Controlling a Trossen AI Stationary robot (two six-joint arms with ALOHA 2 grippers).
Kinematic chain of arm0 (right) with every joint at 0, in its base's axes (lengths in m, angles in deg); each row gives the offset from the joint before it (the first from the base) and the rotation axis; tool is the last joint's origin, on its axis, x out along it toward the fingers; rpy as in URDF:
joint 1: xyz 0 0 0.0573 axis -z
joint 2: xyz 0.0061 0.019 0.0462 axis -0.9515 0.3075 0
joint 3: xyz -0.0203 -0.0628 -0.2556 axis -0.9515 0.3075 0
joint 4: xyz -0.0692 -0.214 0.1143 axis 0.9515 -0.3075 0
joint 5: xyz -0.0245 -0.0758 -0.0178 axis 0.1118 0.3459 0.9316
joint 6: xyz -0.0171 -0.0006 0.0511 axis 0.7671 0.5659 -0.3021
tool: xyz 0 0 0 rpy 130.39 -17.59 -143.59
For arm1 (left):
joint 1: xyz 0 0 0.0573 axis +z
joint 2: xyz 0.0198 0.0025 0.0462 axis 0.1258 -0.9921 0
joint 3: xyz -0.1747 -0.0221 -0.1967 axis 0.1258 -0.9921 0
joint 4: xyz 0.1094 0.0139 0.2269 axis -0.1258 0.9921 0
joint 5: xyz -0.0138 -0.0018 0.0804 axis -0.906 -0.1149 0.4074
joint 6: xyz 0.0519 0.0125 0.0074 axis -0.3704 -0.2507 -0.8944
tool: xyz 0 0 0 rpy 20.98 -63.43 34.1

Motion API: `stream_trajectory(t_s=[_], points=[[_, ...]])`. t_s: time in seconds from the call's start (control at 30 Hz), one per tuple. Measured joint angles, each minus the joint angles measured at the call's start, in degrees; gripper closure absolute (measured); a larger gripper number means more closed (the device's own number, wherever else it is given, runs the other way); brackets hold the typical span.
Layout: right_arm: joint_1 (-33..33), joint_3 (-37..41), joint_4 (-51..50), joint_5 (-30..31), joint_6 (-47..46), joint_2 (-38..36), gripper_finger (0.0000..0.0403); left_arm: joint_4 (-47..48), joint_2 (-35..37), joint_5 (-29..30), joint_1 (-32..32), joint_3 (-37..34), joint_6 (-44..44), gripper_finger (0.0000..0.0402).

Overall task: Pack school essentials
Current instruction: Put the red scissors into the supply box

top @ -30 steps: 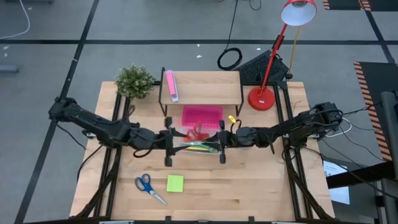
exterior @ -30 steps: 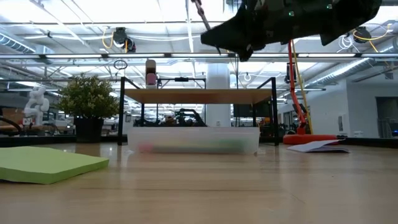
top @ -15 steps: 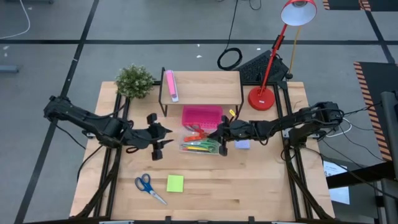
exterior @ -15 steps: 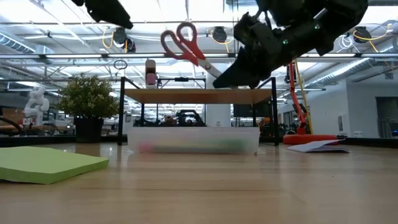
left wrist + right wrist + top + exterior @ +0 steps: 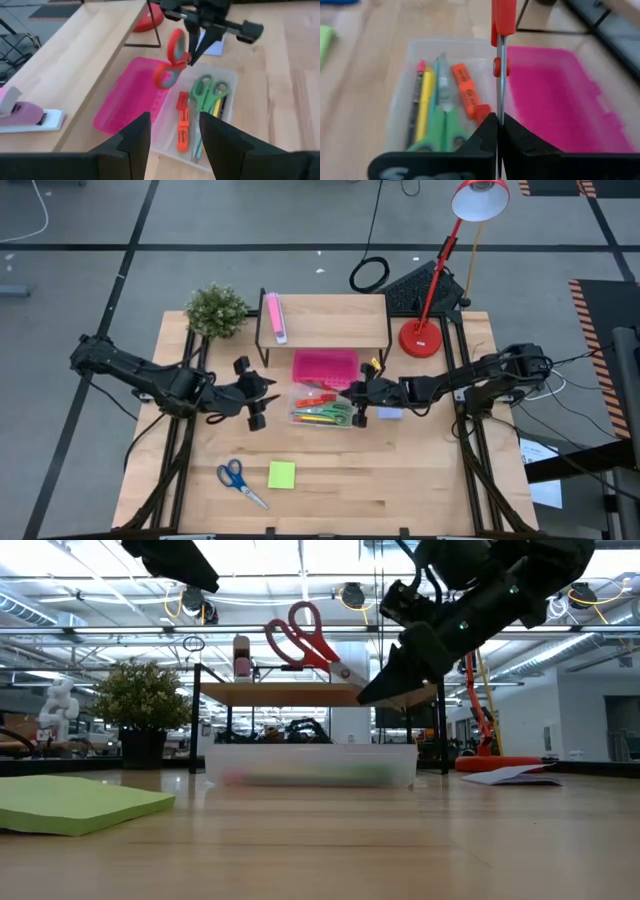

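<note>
Your right gripper (image 5: 360,402) is clamped on the blades of the red scissors (image 5: 312,638), holding them in the air above the clear box (image 5: 326,410) near the table's middle. Your left gripper (image 5: 254,393) hangs beside the box, fingers spread and empty. The blue scissors (image 5: 238,479) and green note pad (image 5: 282,474) lie near the table's front edge.
</note>
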Motion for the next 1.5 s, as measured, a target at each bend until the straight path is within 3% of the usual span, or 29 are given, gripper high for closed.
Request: stream_trajectory(t_s=[0.2,0.37,0.57,0.67,0.83,0.97,1.13,1.27,1.5], points=[[-2.07,-0.83,0.17,7.67,1.63,1.06,0.0403,-5.11,-2.12,1.47,0.44,0.00,-1.39,0.0229],[-2.89,-3.94,-1.39,6.36,2.61,4.75,0.0403,-12.04,-7.56,2.42,1.09,0.02,-8.61,0.0217],[-2.98,-5.20,-2.44,6.25,3.93,7.10,0.0403,-17.57,-13.25,3.46,3.28,-0.02,-14.44,0.0160],[-3.12,-5.27,-2.34,6.26,4.04,7.19,0.0403,-18.29,-14.83,0.84,4.89,-0.02,-16.55,0.0152],[-3.07,-5.27,-1.82,6.43,4.19,7.19,0.0403,-20.10,-16.92,-3.39,7.19,-0.02,-18.37,0.0203],[-3.08,-5.27,-1.87,6.43,4.28,7.19,0.0403,-22.21,-18.30,-7.82,8.05,0.00,-21.92,0.0281],[-3.05,-5.22,-2.13,4.99,5.35,7.19,0.0383,-22.15,-19.88,-9.05,8.11,0.04,-25.59,0.0379],[-3.51,-5.25,-2.48,4.26,4.07,5.77,0.0330,-21.19,-20.94,-8.59,8.11,0.00,-27.57,0.0371],[-4.07,-5.25,-12.14,-1.46,-3.76,-2.74,0.0224,-23.72,-22.67,-9.22,8.21,-1.76,-32.00,0.0379]])
